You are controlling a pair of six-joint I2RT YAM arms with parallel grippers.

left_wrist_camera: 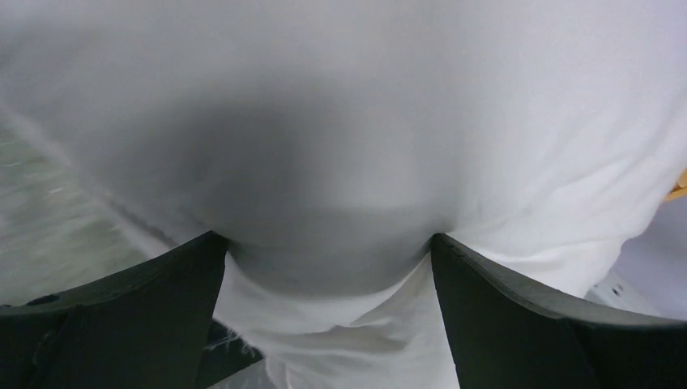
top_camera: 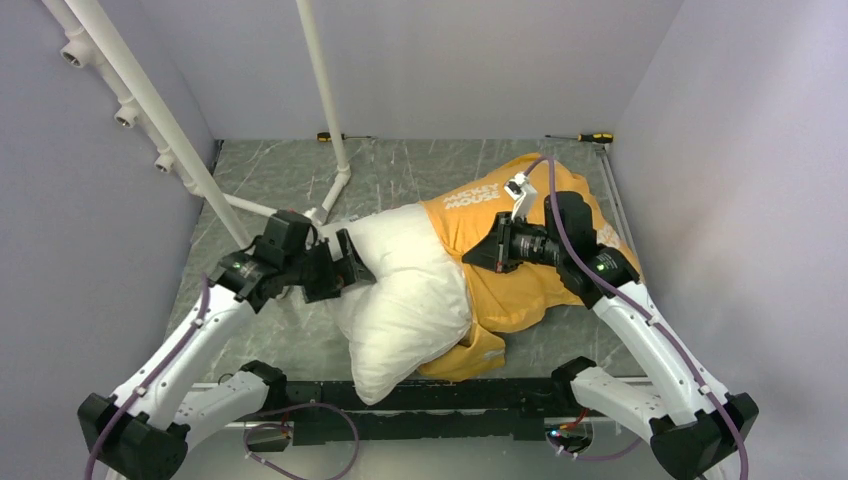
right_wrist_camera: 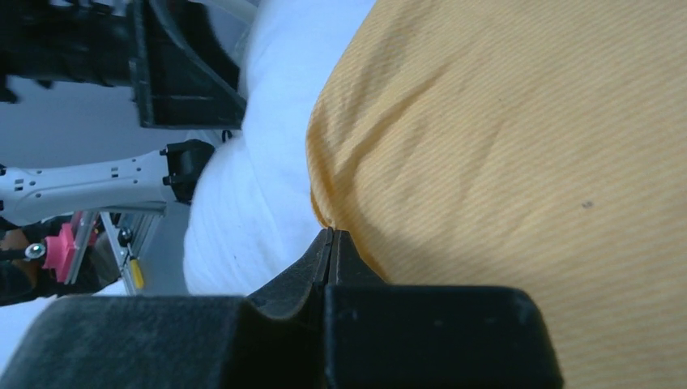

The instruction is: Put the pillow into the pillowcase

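The white pillow (top_camera: 405, 290) lies on the marbled bench (top_camera: 270, 180), its far end inside the yellow-orange pillowcase (top_camera: 520, 270). The left hand (top_camera: 355, 265) is spread wide, pressed against the pillow. The right hand (right_wrist_camera: 332, 235) is pinched shut on the pillowcase's edge.

The pillow (top_camera: 405, 300) lies across the table (top_camera: 270, 190), its far end inside the pillowcase (top_camera: 520, 280), which spreads to the pillow's right. The left gripper (top_camera: 362, 262) presses the pillow's left side; the right gripper (top_camera: 470, 257) meets the pillowcase hem on its right. A screwdriver (top_camera: 590, 137) lies well behind.
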